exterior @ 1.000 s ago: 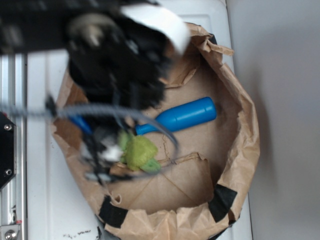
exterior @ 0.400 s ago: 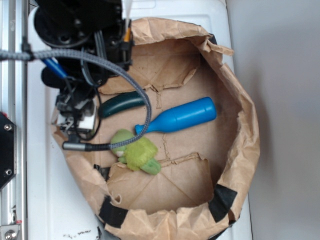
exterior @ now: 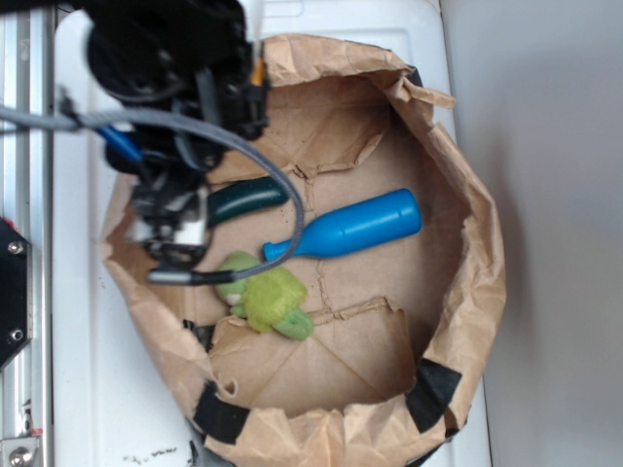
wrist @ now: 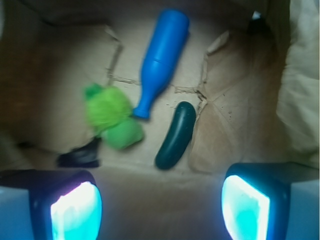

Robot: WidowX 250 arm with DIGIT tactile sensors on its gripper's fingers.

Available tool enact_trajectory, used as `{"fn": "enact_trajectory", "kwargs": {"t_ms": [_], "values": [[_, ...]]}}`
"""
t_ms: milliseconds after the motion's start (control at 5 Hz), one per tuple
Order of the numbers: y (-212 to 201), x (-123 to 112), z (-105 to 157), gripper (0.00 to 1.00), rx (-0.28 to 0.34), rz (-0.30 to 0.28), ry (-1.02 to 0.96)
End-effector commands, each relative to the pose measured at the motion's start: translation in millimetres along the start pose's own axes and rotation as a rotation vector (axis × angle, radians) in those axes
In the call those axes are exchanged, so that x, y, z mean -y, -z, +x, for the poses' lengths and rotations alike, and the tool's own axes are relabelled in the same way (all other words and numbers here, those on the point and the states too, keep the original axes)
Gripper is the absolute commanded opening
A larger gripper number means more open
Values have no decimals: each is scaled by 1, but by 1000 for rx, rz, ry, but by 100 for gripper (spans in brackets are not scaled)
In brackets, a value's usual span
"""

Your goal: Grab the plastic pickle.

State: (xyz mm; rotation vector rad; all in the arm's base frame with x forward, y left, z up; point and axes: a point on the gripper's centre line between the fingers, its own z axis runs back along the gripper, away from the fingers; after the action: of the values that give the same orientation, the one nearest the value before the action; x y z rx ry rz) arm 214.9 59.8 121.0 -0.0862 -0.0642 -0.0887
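Observation:
The plastic pickle [wrist: 175,135], dark green and glossy, lies on the floor of a brown paper bag [exterior: 477,292]. In the exterior view the plastic pickle [exterior: 248,198] shows just right of my arm, partly covered by it. My gripper [wrist: 161,207] hovers open above the bag's floor, with the pickle's near end a short way ahead between the fingers' line. Nothing sits between the two glowing cyan pads [wrist: 245,207]. In the exterior view the gripper [exterior: 175,229] is at the bag's left side.
A blue plastic bottle [exterior: 350,226] lies beside the pickle, neck toward a fuzzy light-green plush toy [exterior: 268,297]. The crumpled bag walls [wrist: 300,80] rise all round. A grey cable [exterior: 243,156] loops over the pickle. A white surface [exterior: 88,389] lies under the bag.
The arm swung from over the plush toy to the bag's upper left, then shifted slightly right. The pickle, hidden at first, now shows.

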Motion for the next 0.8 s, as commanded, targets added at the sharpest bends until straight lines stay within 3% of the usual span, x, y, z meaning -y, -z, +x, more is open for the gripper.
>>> {"fn": "enact_trajectory", "kwargs": {"t_ms": [0, 600], "values": [[51, -14, 17, 100, 79, 94, 2], [87, -32, -13, 100, 3, 24, -108]]}}
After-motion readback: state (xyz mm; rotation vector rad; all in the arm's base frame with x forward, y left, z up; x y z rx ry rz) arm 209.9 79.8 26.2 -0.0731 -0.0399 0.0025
